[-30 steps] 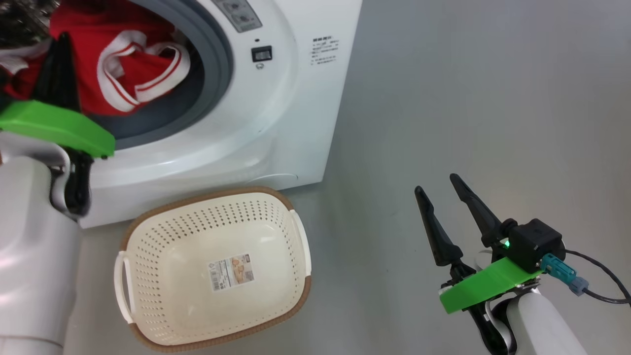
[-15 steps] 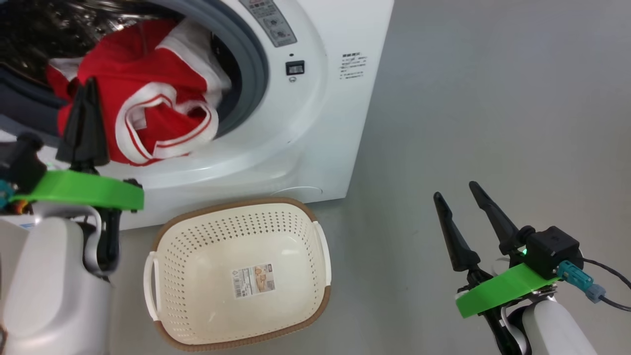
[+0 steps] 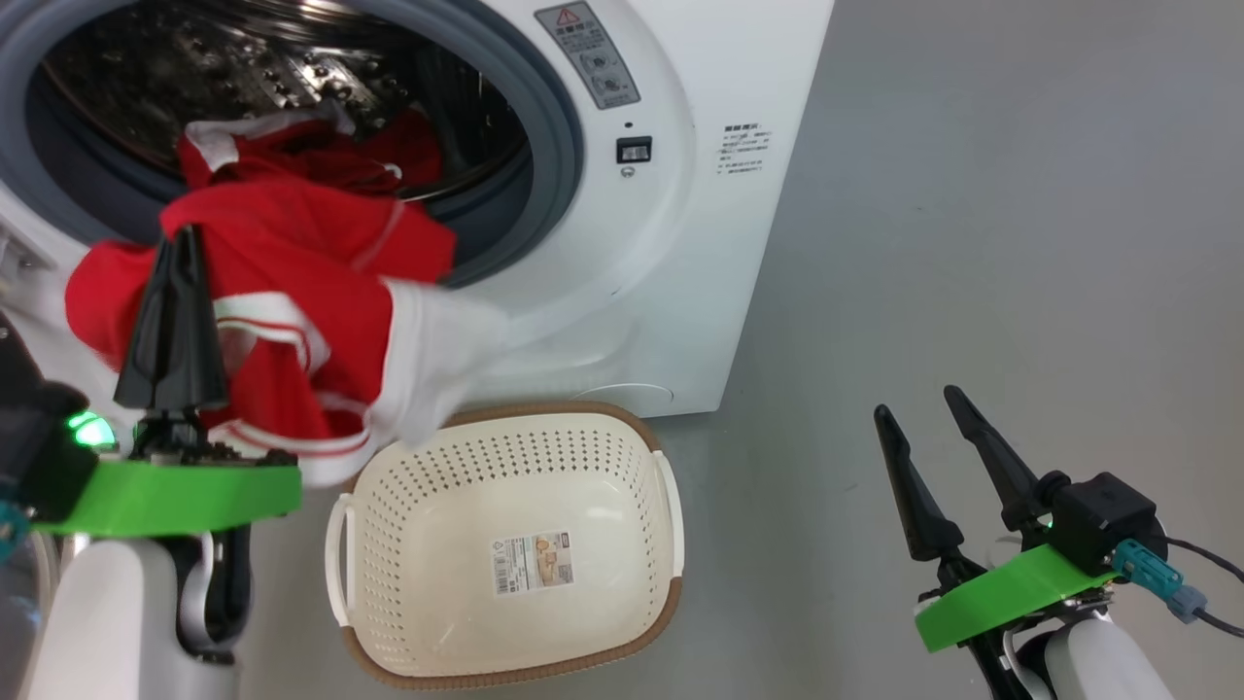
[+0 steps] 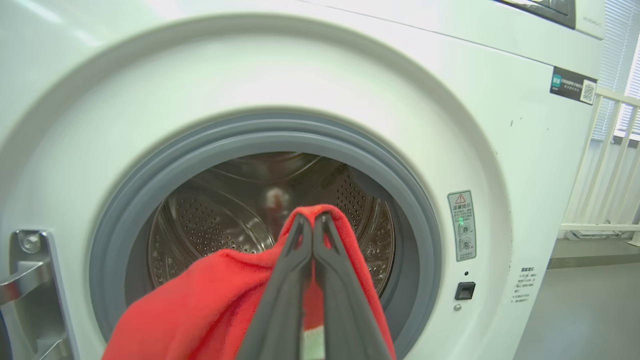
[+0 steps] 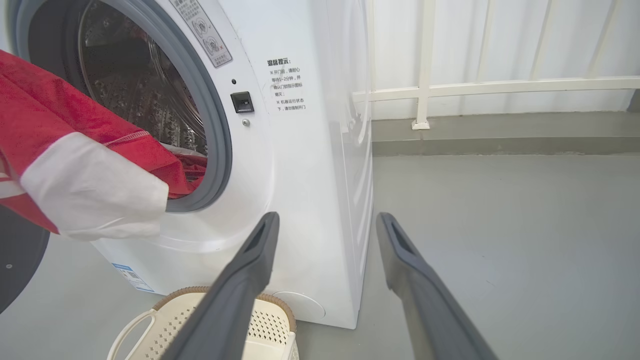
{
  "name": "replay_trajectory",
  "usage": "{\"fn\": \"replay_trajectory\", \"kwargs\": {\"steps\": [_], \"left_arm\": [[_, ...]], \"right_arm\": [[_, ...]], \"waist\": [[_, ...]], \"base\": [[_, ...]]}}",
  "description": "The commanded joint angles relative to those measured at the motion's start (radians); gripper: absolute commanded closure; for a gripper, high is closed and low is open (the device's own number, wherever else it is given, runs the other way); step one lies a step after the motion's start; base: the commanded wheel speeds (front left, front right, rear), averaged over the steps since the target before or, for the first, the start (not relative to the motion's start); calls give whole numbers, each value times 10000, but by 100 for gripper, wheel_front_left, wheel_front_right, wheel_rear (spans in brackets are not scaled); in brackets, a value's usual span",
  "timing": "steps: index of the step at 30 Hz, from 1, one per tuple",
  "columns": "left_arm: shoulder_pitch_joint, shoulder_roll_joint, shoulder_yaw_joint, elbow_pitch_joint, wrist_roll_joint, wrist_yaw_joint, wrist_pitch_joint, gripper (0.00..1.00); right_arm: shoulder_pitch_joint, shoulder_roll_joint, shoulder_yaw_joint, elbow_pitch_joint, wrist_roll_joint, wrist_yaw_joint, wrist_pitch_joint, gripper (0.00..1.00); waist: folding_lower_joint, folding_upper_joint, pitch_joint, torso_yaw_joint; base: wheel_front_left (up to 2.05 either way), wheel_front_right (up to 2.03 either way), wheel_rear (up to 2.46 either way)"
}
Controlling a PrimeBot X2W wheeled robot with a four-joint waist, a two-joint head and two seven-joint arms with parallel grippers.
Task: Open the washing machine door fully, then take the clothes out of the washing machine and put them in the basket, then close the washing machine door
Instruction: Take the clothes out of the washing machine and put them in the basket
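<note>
Red clothes (image 3: pixel 301 292) have come farther out of the washing machine (image 3: pixel 719 253) and now trail over its front lip, clamped in the left gripper (image 3: pixel 183 238). Unloading is under way. Next they should swing toward 4 o'clock, clear the basket (image 3: pixel 649 449) rim and drop. The right gripper (image 3: pixel 916 403) waits spread and empty over open floor (image 3: pixel 1020 243).

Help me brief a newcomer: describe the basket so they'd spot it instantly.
Find the big white washing machine with its round opening. On the grey floor just in front of it stands the basket: cream perforated plastic, brown woven-look rim, a sticker on its bottom, low and open-topped, unlike the boxy machine.
</note>
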Motion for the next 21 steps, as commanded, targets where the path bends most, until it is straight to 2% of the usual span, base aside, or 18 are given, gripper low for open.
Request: {"fn": "replay_trajectory", "kwargs": {"steps": [1, 6, 11, 17, 21], "left_arm": [[139, 214, 356, -674, 121, 81, -91, 100], [770, 112, 141, -1530, 211, 186, 0, 100], [1333, -50, -174, -1741, 207, 255, 95, 100], [1809, -280, -737, -775, 173, 206, 43, 100], [1674, -385, -1108, 594, 165, 76, -28, 100]], "right_arm": [[153, -72, 134, -276, 46, 16, -118, 0], [210, -137, 102, -305, 54, 16, -118, 0], [185, -151, 148, -315, 57, 16, -118, 0], [167, -115, 190, -372, 58, 16, -118, 0], [67, -55, 242, -395, 49, 16, -118, 0]], "waist": [[0, -1, -71, 81], [0, -1, -116, 189], [0, -1, -83, 190], [0, -1, 98, 110], [0, -1, 349, 5]], "base": [[0, 0, 0], [0, 0, 0], [0, 0, 0], [0, 0, 0], [0, 0, 0]]}}
